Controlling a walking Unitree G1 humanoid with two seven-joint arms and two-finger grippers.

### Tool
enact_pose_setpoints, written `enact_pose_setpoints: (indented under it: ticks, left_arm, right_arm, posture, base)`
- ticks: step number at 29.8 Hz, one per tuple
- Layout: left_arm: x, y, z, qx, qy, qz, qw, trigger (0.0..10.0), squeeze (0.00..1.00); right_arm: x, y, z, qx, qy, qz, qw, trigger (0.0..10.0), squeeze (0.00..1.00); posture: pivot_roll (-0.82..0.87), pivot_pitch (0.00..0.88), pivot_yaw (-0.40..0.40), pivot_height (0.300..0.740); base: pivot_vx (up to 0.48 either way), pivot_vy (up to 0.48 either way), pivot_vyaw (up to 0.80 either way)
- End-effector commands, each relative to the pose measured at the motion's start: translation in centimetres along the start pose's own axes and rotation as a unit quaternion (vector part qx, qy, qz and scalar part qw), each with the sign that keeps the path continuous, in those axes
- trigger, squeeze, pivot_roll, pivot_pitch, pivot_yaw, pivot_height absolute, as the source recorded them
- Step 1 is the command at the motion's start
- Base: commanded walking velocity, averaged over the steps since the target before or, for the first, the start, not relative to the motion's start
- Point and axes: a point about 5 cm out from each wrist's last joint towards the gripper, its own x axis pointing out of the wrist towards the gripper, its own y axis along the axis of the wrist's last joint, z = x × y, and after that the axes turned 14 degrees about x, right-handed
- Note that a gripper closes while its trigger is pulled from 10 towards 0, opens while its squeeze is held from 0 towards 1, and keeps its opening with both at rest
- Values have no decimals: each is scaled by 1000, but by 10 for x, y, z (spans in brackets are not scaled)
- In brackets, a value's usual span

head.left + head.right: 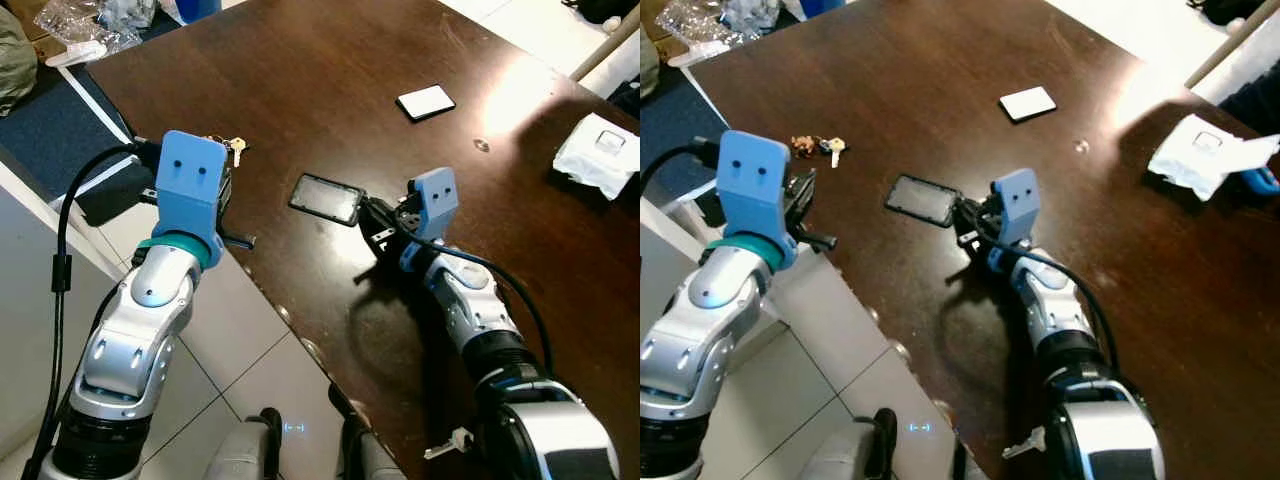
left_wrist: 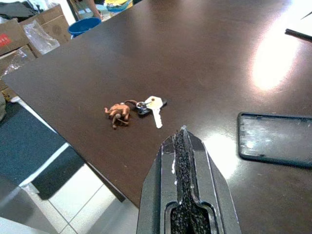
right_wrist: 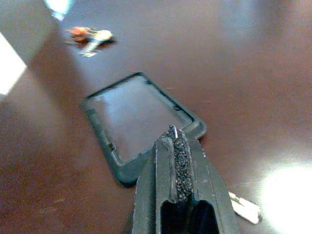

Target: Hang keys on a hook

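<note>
Keys (image 2: 137,108) lay near the surface (image 1: 330,90) edge; left tool (image 2: 184,146) pressed narrow, empty, phone case (image 3: 141,119) held in right tool.

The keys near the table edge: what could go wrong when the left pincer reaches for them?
1. The keys lie close to the table edge; a push could slide them onto the floor.
2. The left pincer is shut and must open first, or it will only shove them.
3. The right pincer holds the phone case, which may get knocked.
</note>
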Motion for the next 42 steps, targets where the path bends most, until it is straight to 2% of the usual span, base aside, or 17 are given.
enact_pose_setpoints:
  ticks: [1,5,8,10,11,12,13,16,19,24,27,30,31,33,37,39,42]
  left_arm:
    - [-1,-3,2,1,0,-8,1000,10000,0]
    - [0,-4,2,-2,5,-10,1000,10000,0]
    - [2,-5,0,-3,14,-9,1000,10000,0]
    - [3,-5,-1,-3,15,-8,1000,10000,0]
    - [3,-6,-2,-3,18,-7,1000,10000,0]
    - [3,-6,-2,-3,18,-7,1000,10000,0]
    - [5,-6,-3,-2,20,-7,1000,10000,0]
    - [6,-6,-5,-2,22,-6,1000,10000,0]
    - [9,-6,-7,-1,26,-3,1000,10000,0]
    - [12,-6,-7,-2,33,1,999,10000,0]
    - [14,-6,-6,-6,35,3,999,10000,0]
    - [14,-6,-6,-6,35,3,999,10000,0]
    - [12,-5,-6,-9,35,10,999,10000,0]
    - [4,-8,-14,-21,49,27,998,10000,0]
    - [2,-9,-17,-23,54,32,998,10000,0]
    - [-2,-21,-30,-22,84,13,996,10000,0]
    - [-3,-25,-34,-24,94,6,995,10000,0]
  right_arm:
    - [-8,-27,-3,51,10,-41,998,0,0]
    - [-8,-16,-16,93,45,5,995,0,0]
    - [-14,16,-41,138,90,95,982,0,0]
    - [-17,23,-46,143,98,114,978,0,0]
    - [-20,33,-50,138,93,139,976,4941,0]
    - [-20,33,-50,138,93,139,976,4941,0]
    - [-22,43,-51,128,80,168,974,10000,0]
    - [-25,53,-52,120,69,193,971,10000,0]
    - [-33,80,-53,112,57,243,962,10000,0]
    - [-38,100,-51,118,46,272,954,10000,0]
    - [-40,101,-49,77,10,264,961,10000,0]
    - [-40,101,-49,77,10,264,961,10000,0]
    - [-41,104,-52,53,-2,268,962,10000,0]
    - [-46,94,-47,-4,-85,276,957,10000,0]
    - [-48,89,-46,-18,-110,278,954,10000,0]
    - [-57,80,-43,-69,-172,282,941,10000,0]
    - [-60,79,-42,-86,-190,283,936,10000,0]
  posture:
    - [132,237,109,740]
    - [122,227,99,740]
    - [101,202,87,740]
    - [101,202,87,740]
    - [85,187,85,740]
    - [85,187,85,740]
    - [78,181,86,740]
    - [71,174,86,740]
    - [51,152,83,740]
    - [36,133,69,740]
    - [39,133,69,740]
    - [39,133,69,740]
    - [40,133,70,740]
    - [44,104,57,740]
    - [44,104,57,740]
    - [50,59,58,740]
    - [50,59,58,740]
  base:
    - [0,0,0]
    - [0,0,0]
    - [0,0,0]
    - [0,0,0]
    - [0,0,0]
    - [0,0,0]
    - [0,0,0]
    - [0,0,0]
    - [0,0,0]
    - [0,0,0]
    - [0,0,0]
    - [0,0,0]
    - [0,0,0]
    - [0,0,0]
    - [0,0,0]
    - [0,0,0]
    - [0,0,0]
